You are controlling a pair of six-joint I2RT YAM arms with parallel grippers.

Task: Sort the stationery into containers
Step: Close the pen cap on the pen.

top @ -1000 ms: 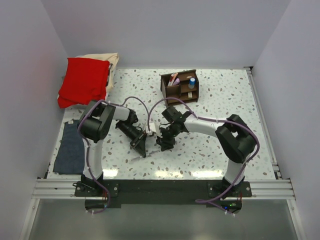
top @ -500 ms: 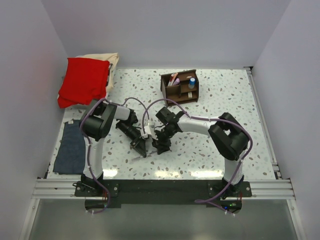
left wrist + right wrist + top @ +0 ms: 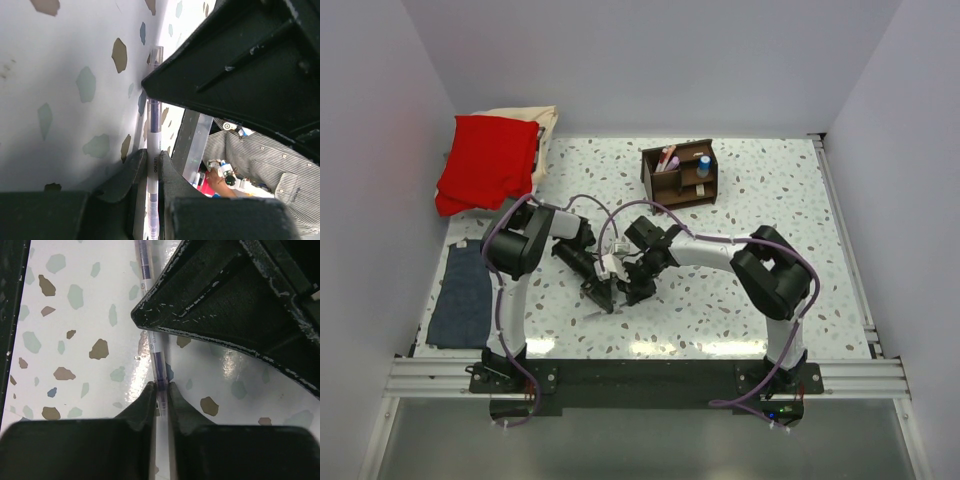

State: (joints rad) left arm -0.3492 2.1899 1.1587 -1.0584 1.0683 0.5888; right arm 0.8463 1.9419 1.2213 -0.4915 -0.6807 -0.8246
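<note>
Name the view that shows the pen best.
Left wrist: the pen shows its clear end and printed barrel, running between the left gripper's fingers. Right wrist shows a similar stretch, a clear end too. Top external barely shows it.

walls (image 3: 650,60): plain pale lilac | table (image 3: 770,190): speckled terrazzo | light: glare at near edge

We are looking down from high above and behind the pen (image 3: 153,150), taking in the whole table (image 3: 770,210) from afar; on the left wrist we are sitting very close, sighting low along the pen across the tabletop; on the right wrist we are hanging just over the pen (image 3: 152,347), facing steeply down; both wrist views are sharing the pen and the speckled surface under it.
</note>
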